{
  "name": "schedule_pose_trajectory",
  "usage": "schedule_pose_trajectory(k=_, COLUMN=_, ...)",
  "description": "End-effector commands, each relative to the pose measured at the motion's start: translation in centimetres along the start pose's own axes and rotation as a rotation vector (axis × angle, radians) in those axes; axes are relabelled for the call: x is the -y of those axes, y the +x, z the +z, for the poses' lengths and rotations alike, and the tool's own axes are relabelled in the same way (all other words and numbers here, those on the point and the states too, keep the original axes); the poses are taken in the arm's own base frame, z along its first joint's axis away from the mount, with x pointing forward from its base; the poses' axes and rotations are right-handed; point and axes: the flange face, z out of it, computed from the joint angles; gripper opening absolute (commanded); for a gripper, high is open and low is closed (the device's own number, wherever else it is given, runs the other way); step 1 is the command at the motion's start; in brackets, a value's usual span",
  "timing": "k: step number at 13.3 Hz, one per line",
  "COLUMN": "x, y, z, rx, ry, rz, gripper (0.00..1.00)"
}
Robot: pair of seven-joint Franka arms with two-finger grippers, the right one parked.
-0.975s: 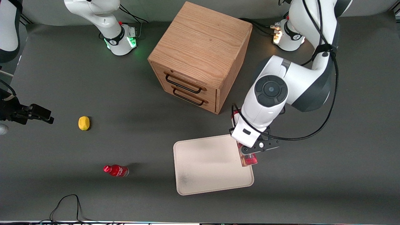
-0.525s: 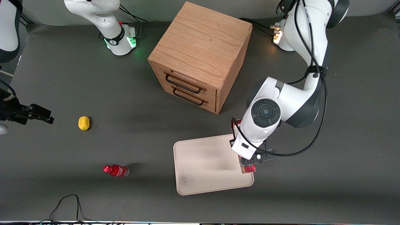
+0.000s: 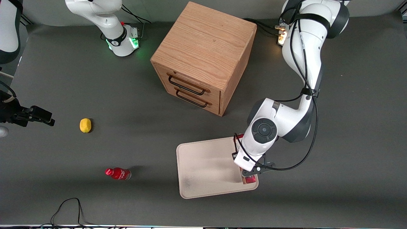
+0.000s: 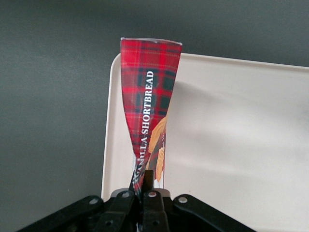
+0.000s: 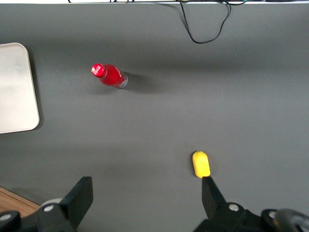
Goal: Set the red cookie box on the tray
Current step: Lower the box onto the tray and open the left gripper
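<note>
The red cookie box (image 4: pixel 148 111), tartan red with white "SHORTBREAD" lettering and cookie pictures, stands on edge over the tray (image 4: pixel 231 145), close to the tray's rim. My left gripper (image 4: pixel 146 186) is shut on the box's middle. In the front view the wrist covers most of the box; only its nearer end (image 3: pixel 250 179) and a sliver of its farther end show, over the edge of the tray (image 3: pixel 203 165) that lies toward the working arm's end. The gripper (image 3: pixel 251 170) sits low above that edge of the tray.
A wooden two-drawer cabinet (image 3: pixel 203 57) stands farther from the camera than the tray. A small red bottle (image 3: pixel 118 173) and a yellow lemon-like object (image 3: pixel 85 125) lie toward the parked arm's end of the table. A black cable (image 3: pixel 68 208) loops at the near edge.
The left arm has come down and nearer the camera with the box, bringing it from above the tray's edge to low over that same edge.
</note>
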Motion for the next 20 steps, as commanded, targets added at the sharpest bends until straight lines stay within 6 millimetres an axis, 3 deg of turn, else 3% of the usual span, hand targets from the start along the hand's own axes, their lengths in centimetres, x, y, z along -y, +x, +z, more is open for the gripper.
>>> schedule_pose_trajectory(k=1, x=0.4, y=0.2, z=1.0, rx=-0.008, ry=0.007, rz=0.019, gripper=0.00)
schedule_pose_trajectory(k=6, x=0.6, y=0.5, z=3.1, rx=-0.037, ry=0.005, rz=0.024, gripper=0.00)
schedule_pose_trajectory(k=7, x=0.6, y=0.5, z=3.1, rx=-0.039, ry=0.008, rz=0.026, gripper=0.17)
schedule_pose_trajectory(k=8, x=0.7, y=0.6, z=3.1, rx=-0.045, ry=0.015, rz=0.032, gripper=0.91)
schedule_pose_trajectory(k=9, x=0.7, y=0.6, z=3.1, rx=-0.049, ry=0.020, rz=0.035, gripper=1.00)
schedule_pose_trajectory(k=13, x=0.8, y=0.6, z=2.3, rx=-0.046, ry=0.027, rz=0.033, gripper=1.00)
schedule_pose_trajectory(k=15, x=0.5, y=0.2, z=-0.3, rx=-0.027, ry=0.032, rz=0.026, gripper=1.00)
schedule_pose_trajectory(k=17, x=1.1, y=-0.4, z=-5.0, rx=0.020, ry=0.057, rz=0.013, gripper=1.00)
schedule_pose_trajectory(k=20, x=2.4, y=-1.8, z=-16.4, rx=0.060, ry=0.034, rz=-0.006, gripper=1.00)
